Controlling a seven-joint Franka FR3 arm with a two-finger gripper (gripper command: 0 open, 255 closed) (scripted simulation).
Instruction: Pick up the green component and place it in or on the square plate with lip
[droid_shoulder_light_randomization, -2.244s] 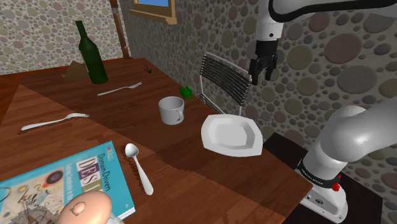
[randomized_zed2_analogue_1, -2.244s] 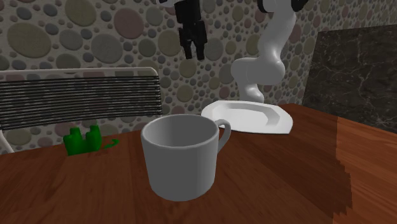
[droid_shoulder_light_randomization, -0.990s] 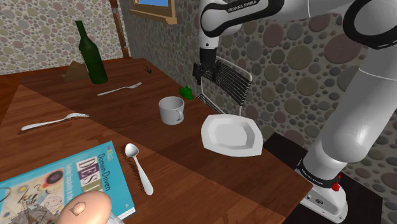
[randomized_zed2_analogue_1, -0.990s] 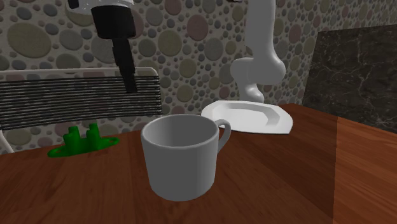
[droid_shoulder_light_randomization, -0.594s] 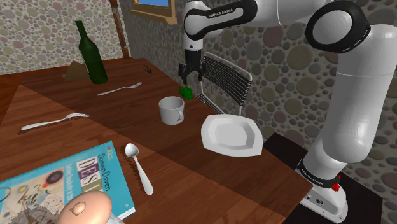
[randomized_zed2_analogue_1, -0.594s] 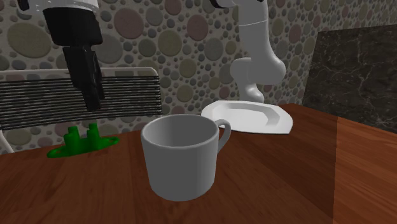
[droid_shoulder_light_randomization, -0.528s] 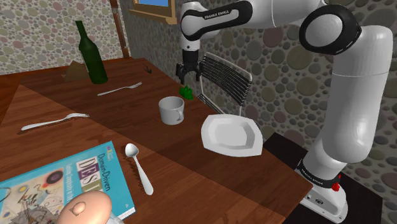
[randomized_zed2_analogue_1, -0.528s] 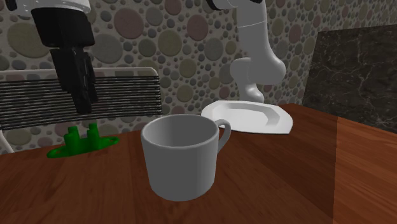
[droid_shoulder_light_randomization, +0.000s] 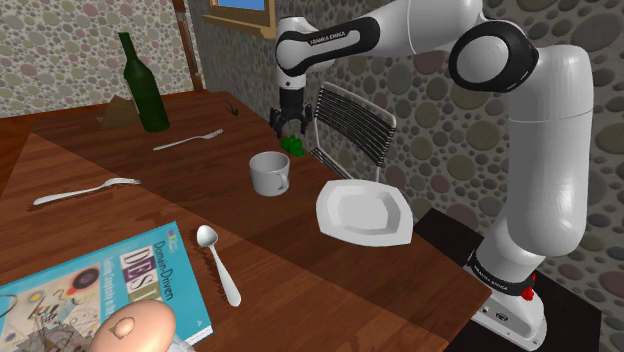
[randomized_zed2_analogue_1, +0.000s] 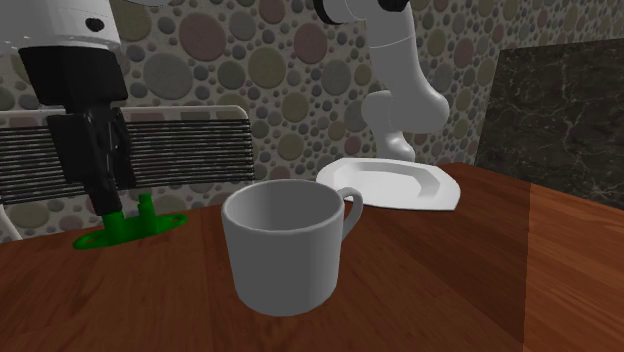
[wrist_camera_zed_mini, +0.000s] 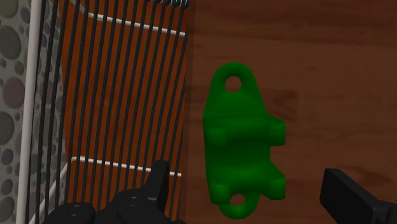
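The green component (wrist_camera_zed_mini: 245, 143), a flat bracket with a hole at each end and a raised middle, lies on the wooden table by its far edge, next to the chair back. It also shows behind the mug (droid_shoulder_light_randomization: 294, 144) (randomized_zed2_analogue_1: 140, 225). My black gripper (droid_shoulder_light_randomization: 290, 124) (randomized_zed2_analogue_1: 106, 205) (wrist_camera_zed_mini: 245, 175) hangs just above it, pointing down, open. In the wrist view the fingers (wrist_camera_zed_mini: 159, 184) stand wide apart on either side of the component without touching it. The square white plate with a lip (droid_shoulder_light_randomization: 331, 200) (randomized_zed2_analogue_1: 441, 196) rests near the table's edge, nearer the stand.
A white mug (droid_shoulder_light_randomization: 270, 172) (randomized_zed2_analogue_1: 288, 245) stands between component and table middle. A slatted chair back (droid_shoulder_light_randomization: 355, 125) (randomized_zed2_analogue_1: 190, 150) (wrist_camera_zed_mini: 114, 95) rises right beside the component. A green bottle (droid_shoulder_light_randomization: 143, 85), two forks (droid_shoulder_light_randomization: 188, 139), a spoon (droid_shoulder_light_randomization: 218, 262) and a book (droid_shoulder_light_randomization: 100, 290) lie farther off.
The arm has swung from above the plate side toward the shoulder view's left and come down over the green component. The fingers stayed open.
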